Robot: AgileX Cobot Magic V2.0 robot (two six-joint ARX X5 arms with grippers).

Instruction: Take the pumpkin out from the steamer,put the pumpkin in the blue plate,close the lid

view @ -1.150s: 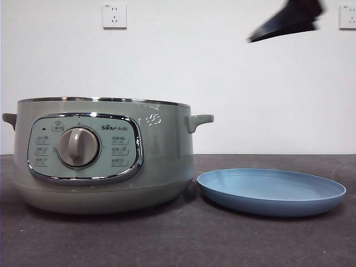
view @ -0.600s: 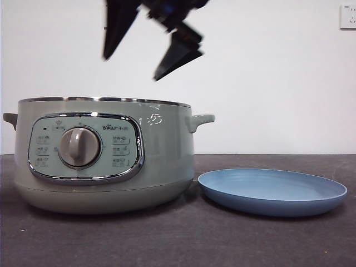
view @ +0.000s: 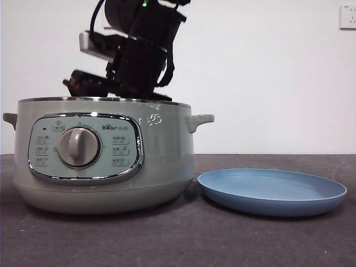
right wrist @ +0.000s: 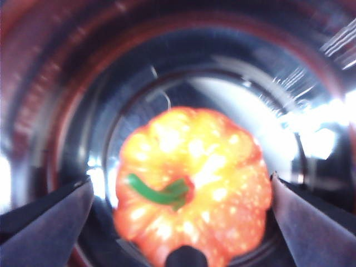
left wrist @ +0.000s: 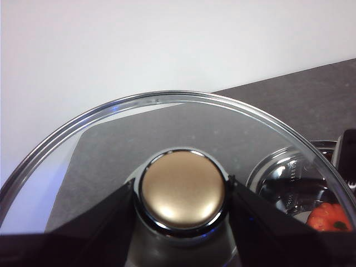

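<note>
The sage-green steamer (view: 105,156) stands open at the left of the table. The pumpkin (right wrist: 192,186), orange with a green stem, lies at its bottom. My right gripper (right wrist: 181,181) is down inside the pot, jaws open, one on either side of the pumpkin and not touching it. In the front view only its arm (view: 139,50) shows above the rim. My left gripper (left wrist: 182,192) is shut on the knob (left wrist: 182,178) of the glass lid (left wrist: 167,117) and holds it off to the side of the pot, out of the front view. The blue plate (view: 272,192) lies empty to the right of the steamer.
The dark table (view: 183,239) runs in front of a white wall with a socket (view: 347,16) at the top right. The left wrist view also shows the steamer's shiny inside (left wrist: 281,178) with the pumpkin (left wrist: 331,217) in it.
The right arm has swung in from the upper right to above the steamer and dropped into it. The steamer and the plate have not moved.
</note>
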